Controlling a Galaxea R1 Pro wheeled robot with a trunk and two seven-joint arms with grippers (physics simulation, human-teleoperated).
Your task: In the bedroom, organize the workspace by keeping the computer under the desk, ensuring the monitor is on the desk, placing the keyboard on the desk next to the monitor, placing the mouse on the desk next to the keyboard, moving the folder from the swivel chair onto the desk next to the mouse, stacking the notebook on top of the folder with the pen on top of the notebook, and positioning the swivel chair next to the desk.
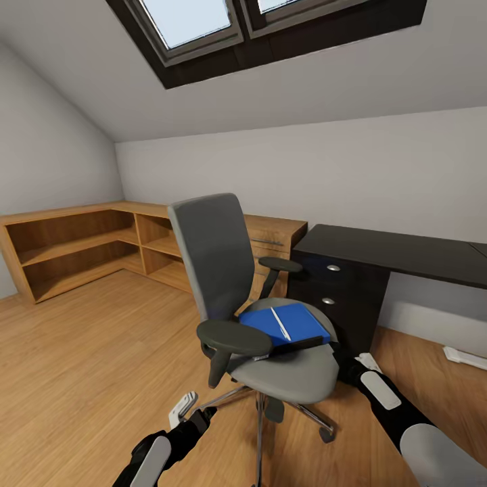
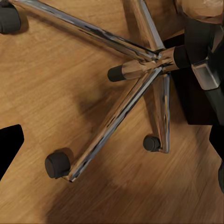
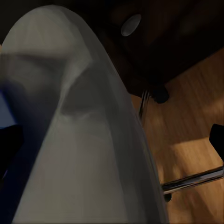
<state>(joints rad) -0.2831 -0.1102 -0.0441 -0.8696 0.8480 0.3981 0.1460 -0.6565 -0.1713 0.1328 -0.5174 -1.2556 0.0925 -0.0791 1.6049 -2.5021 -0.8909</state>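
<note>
Jaws of both our arms escape a clear reading: our left gripper point(image 1: 186, 406) hangs low over the wooden floor point(image 1: 81, 379) beside the chair's chrome star base point(image 2: 135, 79), its black fingers apparently parted, though we cannot tell for certain; our right gripper point(image 1: 362, 365) sits close against the seat's right edge, and whether it is open or closed we cannot tell either.

Centre frame, the swivel chair point(image 1: 223, 270), grey upholstery and black armrests, stands a little out from the drawer end of the black tabletop point(image 1: 399, 250). On its seat lies the folder point(image 1: 284, 323), flat and bright blue, with the pen point(image 1: 280, 323), a thin whitish stick, lying across its cover and a dark slim edge, possibly the notebook, at its front.

We judge the step in hand to be lifting the folder off the seat. Doing it well means clearing the pen first or keeping the folder level, and steadying the casters so the chair does not roll.
</note>
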